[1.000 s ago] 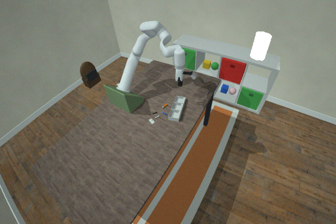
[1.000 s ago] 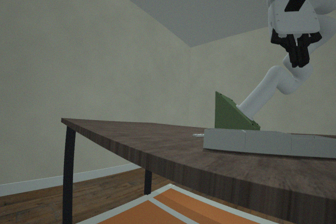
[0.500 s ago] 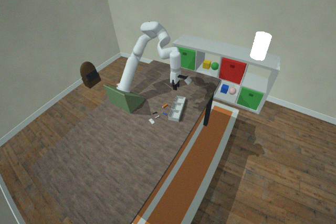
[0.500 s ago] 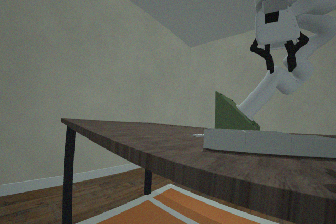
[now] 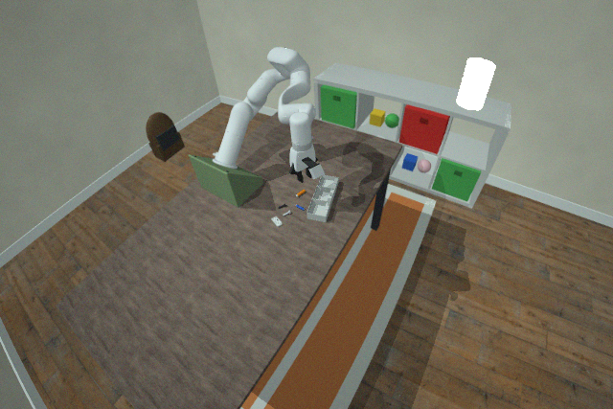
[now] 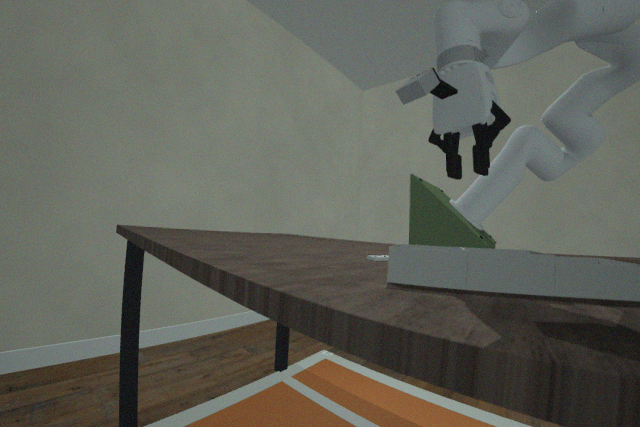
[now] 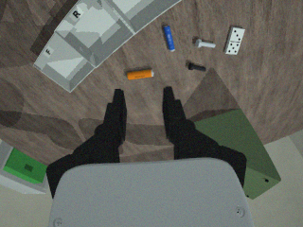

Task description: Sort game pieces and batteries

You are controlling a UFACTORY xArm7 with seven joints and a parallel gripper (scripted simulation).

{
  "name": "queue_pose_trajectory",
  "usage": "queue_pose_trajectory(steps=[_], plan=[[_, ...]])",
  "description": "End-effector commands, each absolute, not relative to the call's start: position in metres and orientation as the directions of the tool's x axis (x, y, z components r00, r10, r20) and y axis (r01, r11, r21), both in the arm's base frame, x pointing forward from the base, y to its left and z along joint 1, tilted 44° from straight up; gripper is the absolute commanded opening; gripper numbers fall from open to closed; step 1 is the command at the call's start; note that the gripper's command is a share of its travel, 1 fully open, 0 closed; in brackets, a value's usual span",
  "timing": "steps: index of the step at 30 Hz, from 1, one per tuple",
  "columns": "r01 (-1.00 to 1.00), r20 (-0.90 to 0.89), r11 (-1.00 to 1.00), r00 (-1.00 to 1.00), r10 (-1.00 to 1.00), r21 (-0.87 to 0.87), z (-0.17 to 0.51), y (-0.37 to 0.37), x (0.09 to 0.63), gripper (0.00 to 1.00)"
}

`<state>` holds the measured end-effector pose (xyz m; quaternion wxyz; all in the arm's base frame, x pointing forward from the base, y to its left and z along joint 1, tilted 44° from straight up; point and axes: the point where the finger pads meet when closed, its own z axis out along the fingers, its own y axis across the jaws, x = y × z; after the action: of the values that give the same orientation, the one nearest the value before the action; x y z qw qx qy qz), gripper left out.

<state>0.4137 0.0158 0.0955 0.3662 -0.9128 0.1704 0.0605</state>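
Note:
My gripper (image 5: 304, 175) (image 6: 466, 166) (image 7: 144, 98) is open and empty, hanging well above the table, left of the bins. Three white bins stand in a row (image 5: 317, 216) (image 6: 511, 269). An orange battery (image 5: 300, 193) (image 7: 139, 75) lies just ahead of my fingertips. A blue battery (image 5: 299, 207) (image 7: 169, 38) lies next to the S bin. A white domino (image 5: 276, 220) (image 7: 235, 41) (image 6: 377, 257) lies farther out.
A small silver bolt (image 5: 286, 213) (image 7: 204, 43) and a small black part (image 5: 283, 206) (image 7: 196, 66) lie between the batteries and the domino. The arm's green wedge base (image 5: 230, 181) (image 6: 439, 220) stands on the table. A white shelf (image 5: 411, 122) with coloured boxes stands beyond the table's far end.

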Motion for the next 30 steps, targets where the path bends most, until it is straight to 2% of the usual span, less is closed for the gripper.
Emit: queue_pose_trajectory(steps=[1,19,30], plan=[[-0.358,-0.237,-0.670,0.934,-0.269,-0.650,0.067,0.003,0.408,0.41],[-0.358,-0.237,-0.671,0.934,-0.269,-0.649,-0.052,-0.047,0.375,0.41],[-0.358,-0.237,-0.671,0.934,-0.269,-0.649,-0.075,-0.058,0.369,0.41]])
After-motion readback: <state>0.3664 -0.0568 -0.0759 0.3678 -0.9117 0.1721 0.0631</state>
